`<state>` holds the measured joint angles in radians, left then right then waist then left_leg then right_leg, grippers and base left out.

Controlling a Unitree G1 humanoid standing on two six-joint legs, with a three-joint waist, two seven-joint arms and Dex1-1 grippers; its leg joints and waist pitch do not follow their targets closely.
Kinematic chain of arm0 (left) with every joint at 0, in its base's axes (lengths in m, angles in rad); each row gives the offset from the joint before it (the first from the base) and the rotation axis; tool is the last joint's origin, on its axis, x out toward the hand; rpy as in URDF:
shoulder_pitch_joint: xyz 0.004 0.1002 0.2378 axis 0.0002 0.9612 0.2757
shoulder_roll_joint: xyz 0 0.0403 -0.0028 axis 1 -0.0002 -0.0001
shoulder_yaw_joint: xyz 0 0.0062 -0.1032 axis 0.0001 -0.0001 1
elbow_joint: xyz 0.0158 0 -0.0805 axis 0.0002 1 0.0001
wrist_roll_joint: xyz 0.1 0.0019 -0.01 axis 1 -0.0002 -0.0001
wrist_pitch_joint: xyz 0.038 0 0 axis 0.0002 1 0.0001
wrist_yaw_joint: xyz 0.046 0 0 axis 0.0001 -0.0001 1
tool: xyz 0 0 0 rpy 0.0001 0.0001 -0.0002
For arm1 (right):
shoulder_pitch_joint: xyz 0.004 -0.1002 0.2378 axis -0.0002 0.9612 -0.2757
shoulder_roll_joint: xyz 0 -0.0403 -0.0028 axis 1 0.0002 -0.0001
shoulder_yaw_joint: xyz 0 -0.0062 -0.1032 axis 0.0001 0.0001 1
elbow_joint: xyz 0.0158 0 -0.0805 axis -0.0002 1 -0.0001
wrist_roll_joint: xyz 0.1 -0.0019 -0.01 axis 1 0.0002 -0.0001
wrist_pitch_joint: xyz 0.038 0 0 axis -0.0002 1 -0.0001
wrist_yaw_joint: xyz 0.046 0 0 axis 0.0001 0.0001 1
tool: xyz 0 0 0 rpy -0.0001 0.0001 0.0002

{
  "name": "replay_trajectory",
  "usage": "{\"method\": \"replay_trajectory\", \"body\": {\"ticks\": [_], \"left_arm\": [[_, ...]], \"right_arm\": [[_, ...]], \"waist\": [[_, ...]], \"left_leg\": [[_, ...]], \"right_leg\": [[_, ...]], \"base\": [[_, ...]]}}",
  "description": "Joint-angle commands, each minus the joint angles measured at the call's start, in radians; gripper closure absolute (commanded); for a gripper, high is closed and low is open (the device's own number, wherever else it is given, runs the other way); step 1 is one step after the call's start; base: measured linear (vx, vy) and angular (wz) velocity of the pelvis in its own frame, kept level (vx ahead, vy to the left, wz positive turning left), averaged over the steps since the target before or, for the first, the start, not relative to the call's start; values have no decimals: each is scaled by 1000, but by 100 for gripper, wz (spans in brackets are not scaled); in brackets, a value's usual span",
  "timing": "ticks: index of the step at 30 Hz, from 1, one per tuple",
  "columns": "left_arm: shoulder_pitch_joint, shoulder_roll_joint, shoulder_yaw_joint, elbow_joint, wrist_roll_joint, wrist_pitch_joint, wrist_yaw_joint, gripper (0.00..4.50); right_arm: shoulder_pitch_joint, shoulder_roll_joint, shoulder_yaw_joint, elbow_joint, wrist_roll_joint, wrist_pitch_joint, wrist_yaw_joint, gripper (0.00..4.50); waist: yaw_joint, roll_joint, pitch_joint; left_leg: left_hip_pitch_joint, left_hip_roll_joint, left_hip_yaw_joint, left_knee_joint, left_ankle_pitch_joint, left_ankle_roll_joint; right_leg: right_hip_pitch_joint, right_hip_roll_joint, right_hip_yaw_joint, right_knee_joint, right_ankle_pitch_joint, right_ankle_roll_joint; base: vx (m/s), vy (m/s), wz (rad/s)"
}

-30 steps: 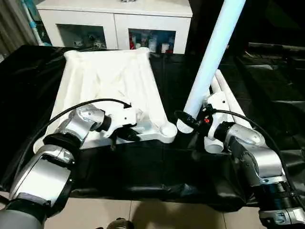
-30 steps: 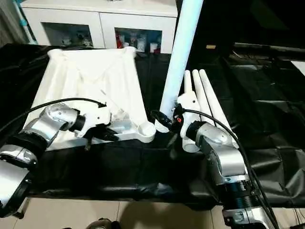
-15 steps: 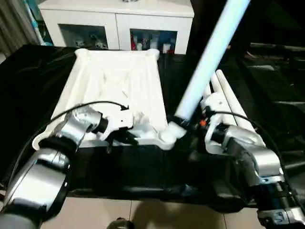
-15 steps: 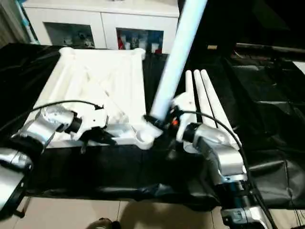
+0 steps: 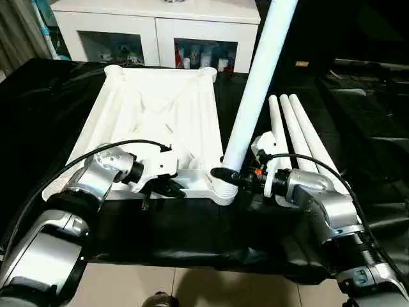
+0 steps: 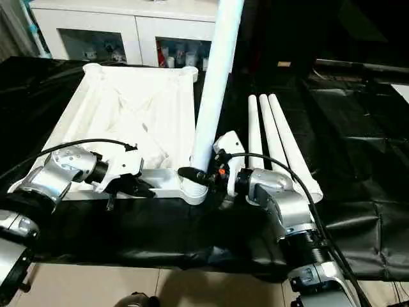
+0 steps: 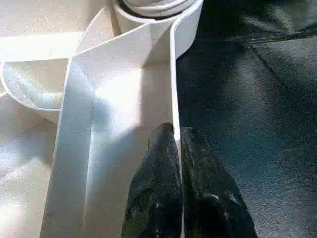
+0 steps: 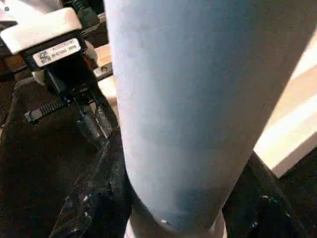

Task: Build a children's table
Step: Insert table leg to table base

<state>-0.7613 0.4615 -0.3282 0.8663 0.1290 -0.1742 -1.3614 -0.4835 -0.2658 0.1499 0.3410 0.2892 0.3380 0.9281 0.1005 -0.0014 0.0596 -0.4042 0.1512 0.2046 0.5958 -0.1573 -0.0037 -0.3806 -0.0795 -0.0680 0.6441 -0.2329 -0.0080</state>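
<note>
The children's table lies upside down on the black-draped counter (image 5: 57, 96), its top (image 5: 160, 109) showing the ribbed underside. My right pincer (image 5: 225, 174) is closed around the lower end of one white leg (image 5: 255, 83), with one finger (image 8: 91, 208) on each side of the tube. The leg stands nearly upright and leans a little away from me. Its foot sits at the rounded corner socket (image 5: 222, 190) of the top, just under this pincer; I cannot tell how deep it is in the socket.

My left pincer (image 5: 174, 190) is on the other side of this socket, along the near edge of the top. Its fingers (image 7: 163, 188) are pressed together, and the thin near rim (image 7: 173, 89) of the top runs between their tips, so the pincer pinches this rim.

Beyond my right pincer, on the far side from the top, three more legs (image 5: 297, 134) lie side by side on the counter, with narrow gaps between them. Behind the counter stands a white cabinet (image 5: 153, 25) with glass doors.
</note>
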Motion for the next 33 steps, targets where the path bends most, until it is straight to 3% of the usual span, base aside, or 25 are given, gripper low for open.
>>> {"method": "replay_trajectory", "body": {"ticks": [1, 10, 13, 18, 26, 33], "left_arm": [[20, 4, -21, -23, 9, 8, -30, 450], [19, 13, -29, -35, 15, 17, -39, 450], [21, 13, -30, -46, 16, 27, -38, 450], [27, 13, -29, -58, 16, 36, -35, 450], [35, 18, -23, -70, 14, 46, -26, 450], [35, 20, -20, -70, 16, 51, -12, 450]], "right_arm": [[-12, -12, 17, 34, -12, -11, 28, 261], [-52, -22, 45, 170, -44, -40, 97, 261], [-78, -10, 33, 236, -47, -60, 92, 261], [-83, 2, 1, 276, -33, -69, 77, 262], [-29, 15, -44, 303, -11, -137, 63, 262], [53, 59, -77, 251, 2, -248, -3, 262]], "waist": [[-2, -2, -67], [-4, 5, -67], [-6, 3, -69], [-10, 3, -65], [-9, 4, -67], [-12, 4, -63]], "left_leg": [[39, 100, -44, -77, -264, -12], [41, 99, -44, -77, -284, -29], [39, 99, -44, -77, -275, -20], [43, 102, -48, -81, -331, -41], [41, 101, -46, -81, -318, -33], [45, 102, -51, -87, -379, -54]], "right_leg": [[25, -107, 61, -83, -113, -256], [24, -105, 60, -83, -111, -272], [26, -104, 60, -80, -85, -280], [23, -107, 61, -88, -180, -267], [23, -107, 62, -86, -139, -271], [17, -108, 64, -94, -200, -254]], "base": [[0, 0, 0], [0, 0, 0], [0, 0, 0], [0, 0, 0], [0, 0, 0], [0, 0, 0]]}}
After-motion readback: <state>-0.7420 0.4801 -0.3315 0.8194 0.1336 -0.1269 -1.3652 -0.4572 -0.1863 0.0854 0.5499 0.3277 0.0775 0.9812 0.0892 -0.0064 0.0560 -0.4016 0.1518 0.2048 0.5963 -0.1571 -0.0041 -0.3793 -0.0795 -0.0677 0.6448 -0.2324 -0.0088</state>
